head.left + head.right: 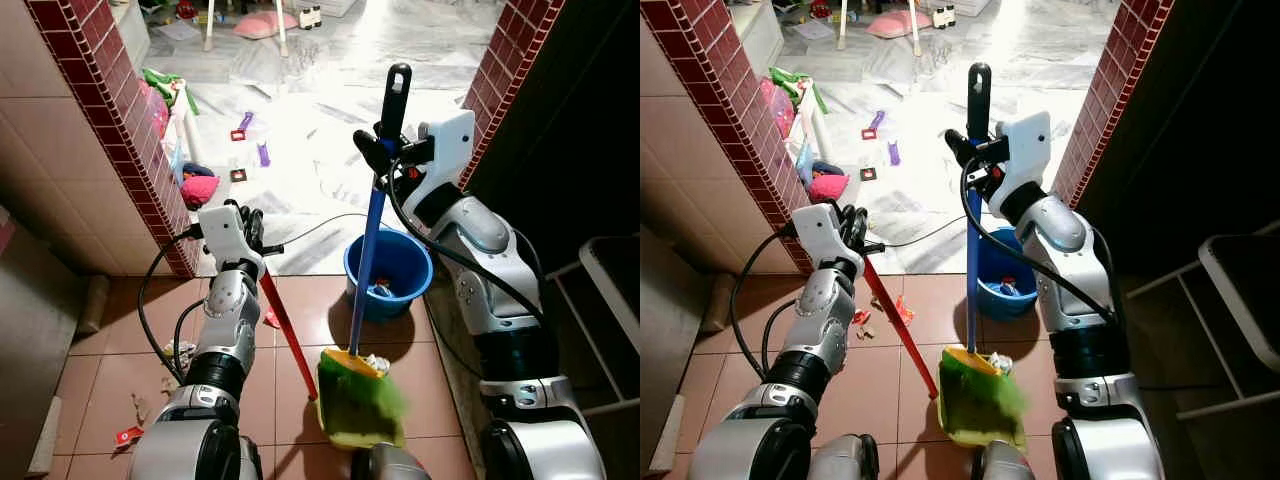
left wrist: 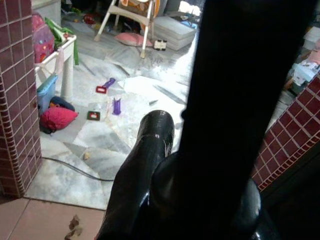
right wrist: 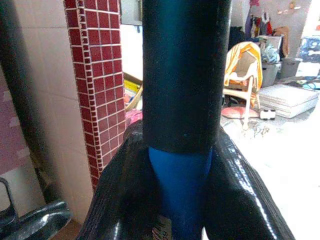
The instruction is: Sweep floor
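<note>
A broom with a blue handle (image 1: 368, 250), black top grip and green bristles (image 1: 382, 393) stands upright before me on the red tiles. My right gripper (image 1: 374, 150) is shut on the handle just below the black grip; the right wrist view has the blue handle (image 3: 180, 190) clamped between the fingers (image 3: 240, 200). The bristles rest in a yellow-green dustpan (image 1: 350, 425). Its red handle (image 1: 287, 328) slants up to my left gripper (image 1: 256, 232), which is shut on its top.
A blue bucket (image 1: 395, 262) holding some rubbish stands just behind the broom. Paper scraps (image 1: 178, 350) lie on the tiles at my left. Brick pillars (image 1: 130, 130) frame a doorway to a marble floor strewn with toys (image 1: 243, 125); a cable (image 1: 320, 225) crosses it.
</note>
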